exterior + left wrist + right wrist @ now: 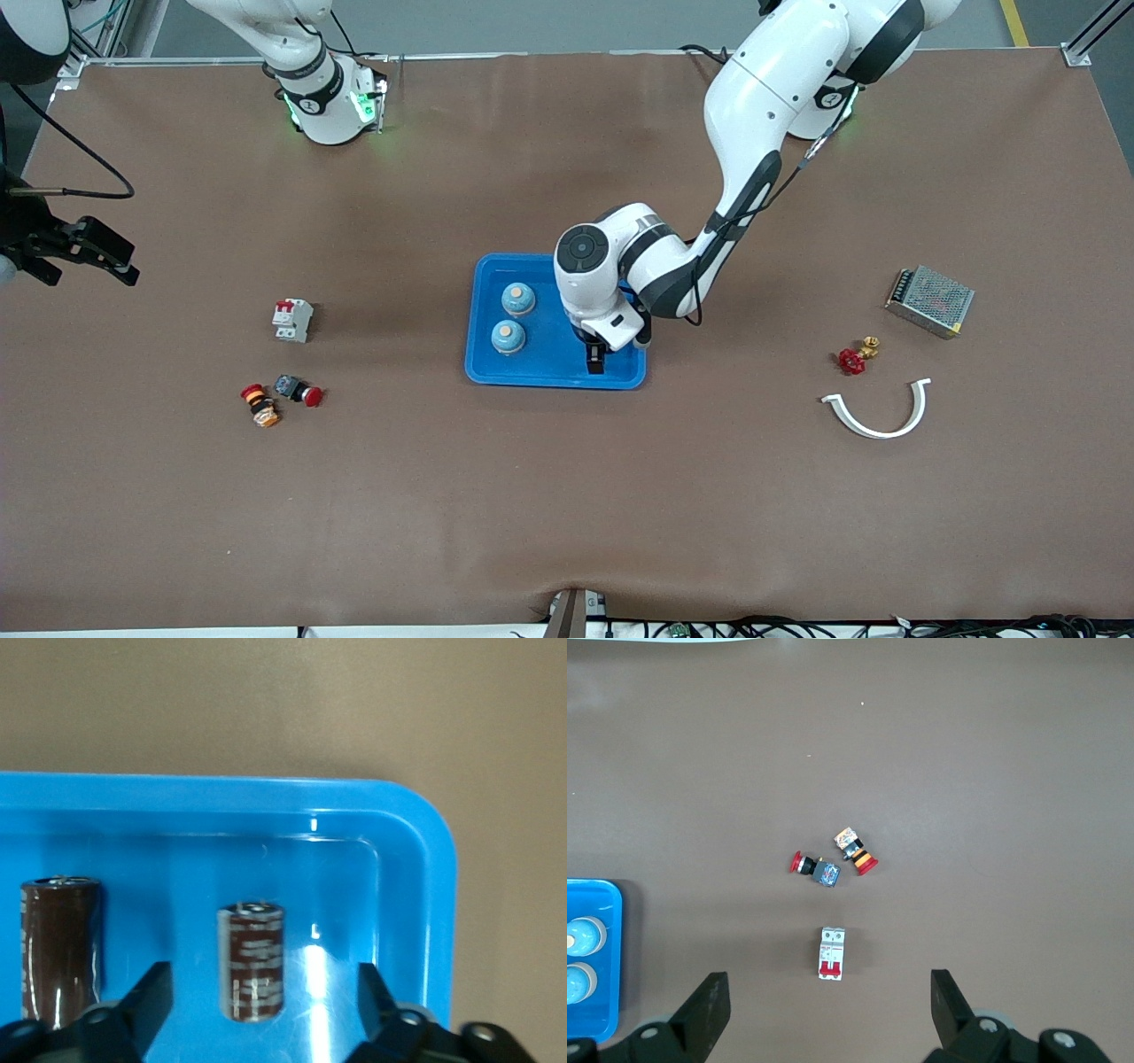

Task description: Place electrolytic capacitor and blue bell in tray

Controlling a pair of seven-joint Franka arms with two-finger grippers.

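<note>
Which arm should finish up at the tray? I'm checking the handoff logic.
Left, probably. The left gripper is open over the tray with a capacitor between its fingers, while the right gripper waits, open, at the right arm's end of the table.

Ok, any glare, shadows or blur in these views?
Left wrist view: bright glare patches on the tray floor beside the capacitor lying on its side, image soft. Front view: even light, the left arm casts a soft shadow on the table. Right wrist view: sharp, small shadows only.
</note>
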